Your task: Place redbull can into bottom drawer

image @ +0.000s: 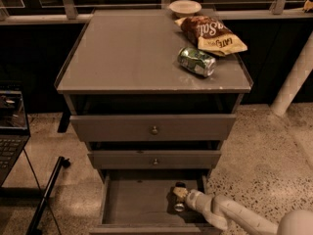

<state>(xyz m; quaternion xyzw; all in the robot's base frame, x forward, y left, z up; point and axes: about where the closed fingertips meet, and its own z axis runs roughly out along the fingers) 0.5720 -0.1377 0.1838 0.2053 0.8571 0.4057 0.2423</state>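
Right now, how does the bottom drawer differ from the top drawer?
The bottom drawer stands wide open with its flat floor showing; the top drawer shows only its front face. The top drawer carries a round knob; no knob shows on the bottom drawer. The gripper reaches into the right side of the bottom drawer; nothing reaches into the top drawer. Both are grey and belong to the same cabinet.

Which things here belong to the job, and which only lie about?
Job: gripper, inside the open bottom drawer at its right; redbull can, at the gripper, mostly hidden.
Lying about: green can, chip bag, bowl, on the cabinet top; laptop at left.
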